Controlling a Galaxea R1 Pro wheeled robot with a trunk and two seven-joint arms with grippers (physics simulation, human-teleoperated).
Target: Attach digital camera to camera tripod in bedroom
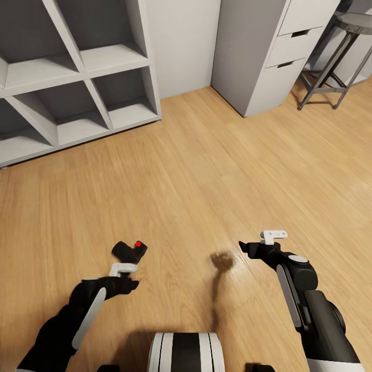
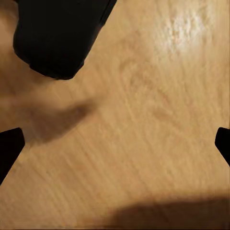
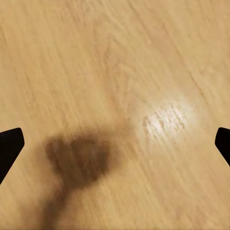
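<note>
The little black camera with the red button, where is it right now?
In the head view the digital camera sits low on the left, just beyond the left gripper, on the wood floor and well short of the white cubby shelves.

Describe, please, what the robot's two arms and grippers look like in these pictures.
Both arms are glossy black with rounded segments and a light grey strip along the forearm. The left gripper and the right gripper are black, each with a small white bracket by the wrist. In the wrist views the fingers show as black tips.
</note>
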